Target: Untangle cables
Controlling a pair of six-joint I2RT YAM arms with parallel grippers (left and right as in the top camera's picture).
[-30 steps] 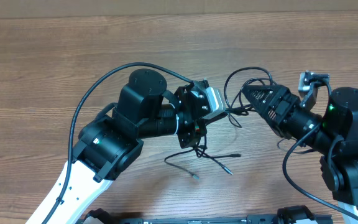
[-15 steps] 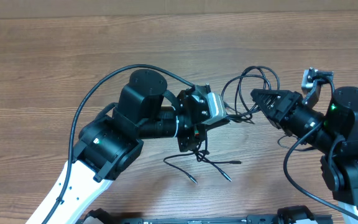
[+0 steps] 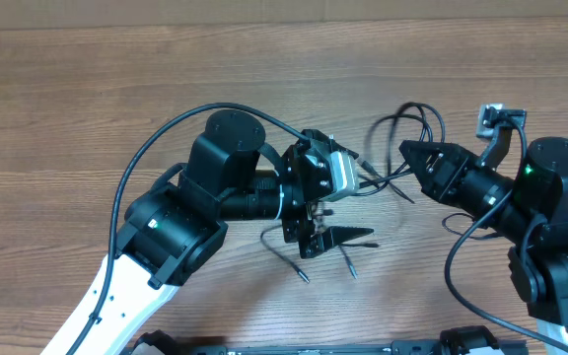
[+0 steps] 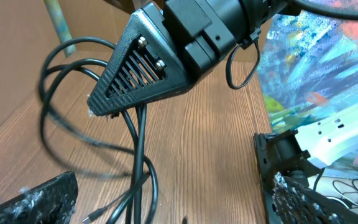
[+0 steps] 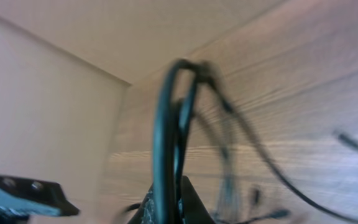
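The cables (image 3: 414,110) are thin black cords that loop up at the right of centre. Their loose plug ends (image 3: 304,277) hang above the wood below my left arm. My right gripper (image 3: 407,155) is shut on the strands near the loop. The right wrist view shows the cords (image 5: 166,124) running up from between its closed fingertips (image 5: 166,208). My left gripper (image 3: 361,197) faces it from the left and stands wide open. Strands (image 4: 138,168) pass between its spread fingers (image 4: 33,199) without being pinched. The right gripper (image 4: 107,109) shows ahead in the left wrist view.
The wooden table (image 3: 67,99) lies around both arms. A thick black robot cable (image 3: 156,133) arcs over my left arm. A grey connector block (image 3: 493,118) sits on the right arm. Colourful clutter (image 4: 322,74) lies beyond the table edge in the left wrist view.
My left gripper has opened and let go of the cables. My right gripper closed on them a little earlier. The loose plug ends have barely moved.
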